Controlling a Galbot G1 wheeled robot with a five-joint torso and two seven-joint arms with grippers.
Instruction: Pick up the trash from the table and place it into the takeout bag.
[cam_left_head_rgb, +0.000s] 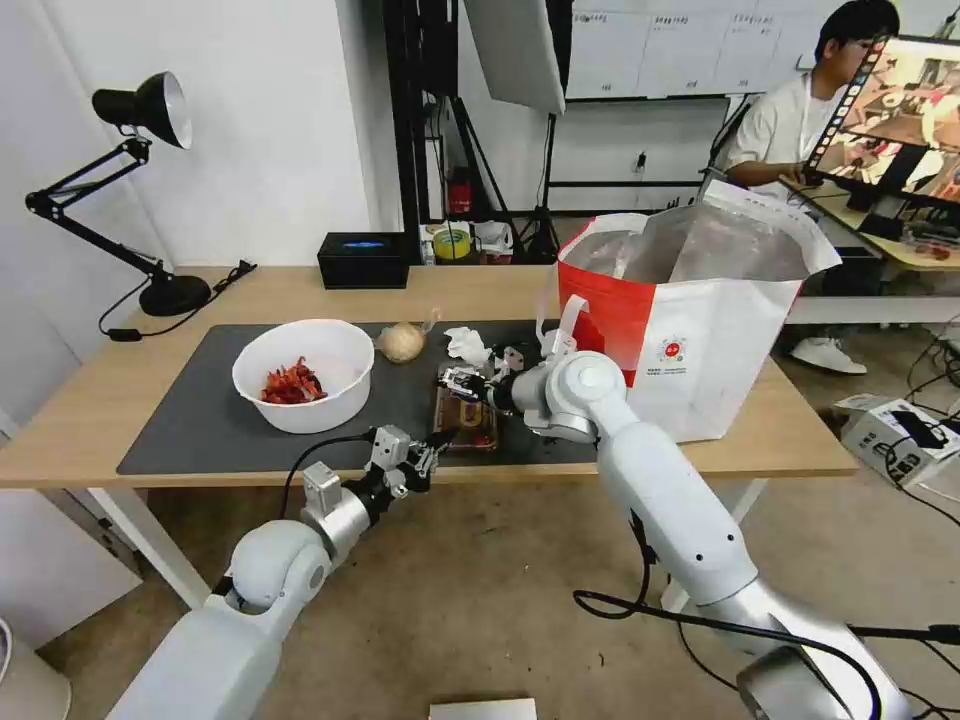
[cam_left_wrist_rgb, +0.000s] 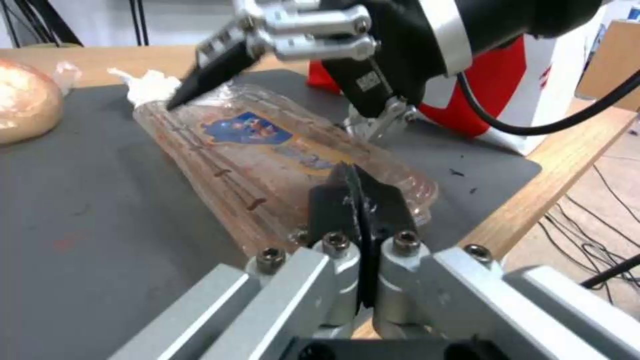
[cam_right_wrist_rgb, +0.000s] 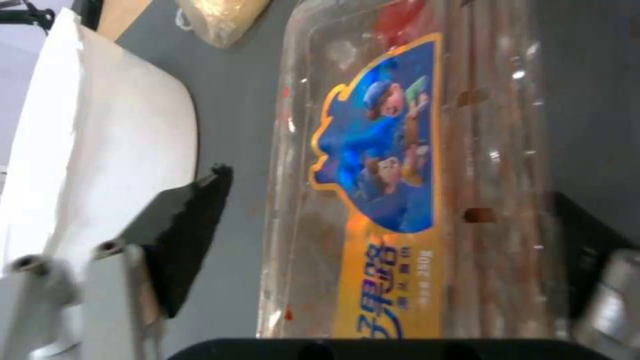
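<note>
Left gripper (cam_left_head_rgb: 432, 452): centre-low in the head view, at the desk's near edge; jaws pressed together, holding nothing, the tips just over the near end of the clear hinged tray (cam_left_head_rgb: 466, 420), as the left wrist view shows (cam_left_wrist_rgb: 360, 195).
Right gripper (cam_left_head_rgb: 462, 381): just above the tray's far end in the head view; jaws spread wide, one black finger (cam_right_wrist_rgb: 190, 220) on each long side of the tray (cam_right_wrist_rgb: 400, 165), holding nothing.
Tray: lies on the dark grey mat (cam_left_head_rgb: 200, 420), its near end by the mat's front edge; blue and yellow label on the lid; in the left wrist view (cam_left_wrist_rgb: 267, 150) it runs from centre to upper left.
Tissue (cam_left_head_rgb: 467, 345): crumpled, white, just beyond the tray.
Wrapped lump (cam_left_head_rgb: 402, 342): beige, left of the tissue, beside the bowl's rim.
Bowl (cam_left_head_rgb: 330, 375): white, red scraps inside, left of centre; bare mat lies between it and the tray.
Takeout bag (cam_left_head_rgb: 720, 340): red and white, mouth open, right of centre near the desk's right edge, close behind the right arm's elbow.
Desk (cam_left_head_rgb: 300, 290): light wood; open strip along the far edge, black box (cam_left_head_rgb: 363, 260) and lamp (cam_left_head_rgb: 140, 180) at upper left.
</note>
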